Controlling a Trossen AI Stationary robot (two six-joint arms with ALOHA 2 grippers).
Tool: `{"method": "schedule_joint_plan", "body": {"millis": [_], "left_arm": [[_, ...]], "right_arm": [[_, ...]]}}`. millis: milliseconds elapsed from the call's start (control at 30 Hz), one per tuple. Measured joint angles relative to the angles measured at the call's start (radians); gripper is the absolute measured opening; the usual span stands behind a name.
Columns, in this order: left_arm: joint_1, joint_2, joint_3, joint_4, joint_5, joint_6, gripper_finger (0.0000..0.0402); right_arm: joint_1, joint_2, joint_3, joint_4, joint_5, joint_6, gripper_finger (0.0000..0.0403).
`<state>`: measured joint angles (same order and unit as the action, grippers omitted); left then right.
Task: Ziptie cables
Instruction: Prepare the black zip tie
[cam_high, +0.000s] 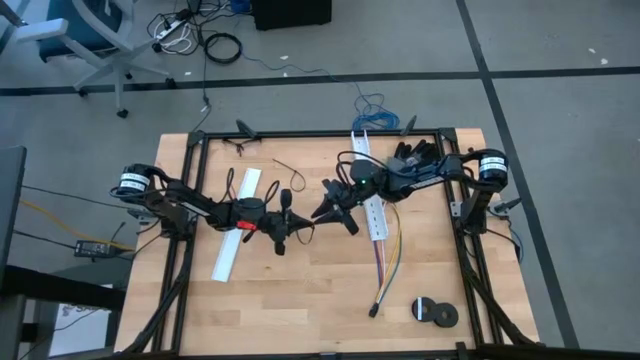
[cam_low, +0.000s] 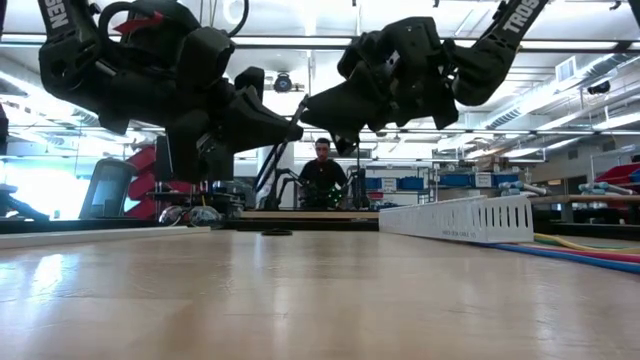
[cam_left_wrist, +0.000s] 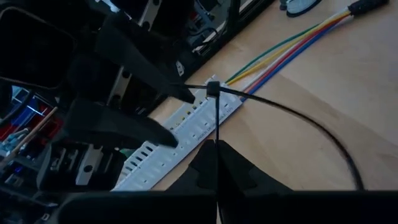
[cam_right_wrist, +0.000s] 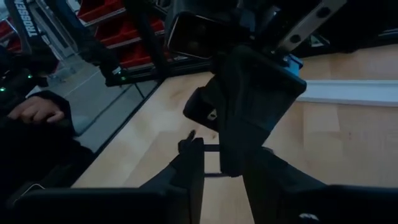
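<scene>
A thin black ziptie (cam_left_wrist: 298, 115), bent into a loop, hangs in the air over the table's middle, with my left gripper (cam_left_wrist: 217, 148) shut on it. My right gripper (cam_left_wrist: 180, 117) faces it from the right with its fingers apart. One fingertip (cam_left_wrist: 186, 93) is at the short tail sticking out of the ziptie's head (cam_left_wrist: 213, 87). The cables (cam_high: 386, 262), yellow, blue, purple and pinkish, lie on the table by the near end of a white slotted channel (cam_high: 376, 212). Their dark end (cam_high: 375, 310) points toward the near edge. Another ziptie (cam_high: 285, 166) lies loose farther back. My left gripper pinches the ziptie's strap (cam_left_wrist: 217, 134) between its two fingers, a short way from the head. The fingers point about level toward the table's right and lie across the strap. The loop is clear of the table and curves away past the fingers. I cannot tell whether my right gripper's fingertip touches the tail.
A second white channel (cam_high: 238, 236) lies on the left half of the table. Two black tape rolls (cam_high: 435, 312) sit at the near right. The black frame (cam_high: 320, 134) rims the table. A person (cam_low: 322, 172) sits beyond the far edge, and a hand (cam_right_wrist: 37, 109) shows at the side.
</scene>
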<state>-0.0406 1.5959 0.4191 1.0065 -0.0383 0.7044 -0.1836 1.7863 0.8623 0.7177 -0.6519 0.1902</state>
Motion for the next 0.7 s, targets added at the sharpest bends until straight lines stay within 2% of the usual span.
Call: {"method": "schedule_joint_plan", "body": {"millis": [300, 567, 700], "left_arm": [[0.0, 0.0, 0.0, -0.001, -0.001, -0.009, 0.0], [0.002, 0.0, 0.0, -0.002, -0.005, -0.01, 0.0], [0.002, 0.0, 0.0, -0.002, -0.019, -0.01, 0.0]], "right_arm": [[0.001, 0.0, 0.0, -0.015, -0.06, 0.022, 0.0052], [-0.055, 0.0, 0.0, -0.046, -0.16, 0.035, 0.005], [-0.045, 0.001, 0.0, -0.023, -0.161, 0.017, 0.0051]]}}
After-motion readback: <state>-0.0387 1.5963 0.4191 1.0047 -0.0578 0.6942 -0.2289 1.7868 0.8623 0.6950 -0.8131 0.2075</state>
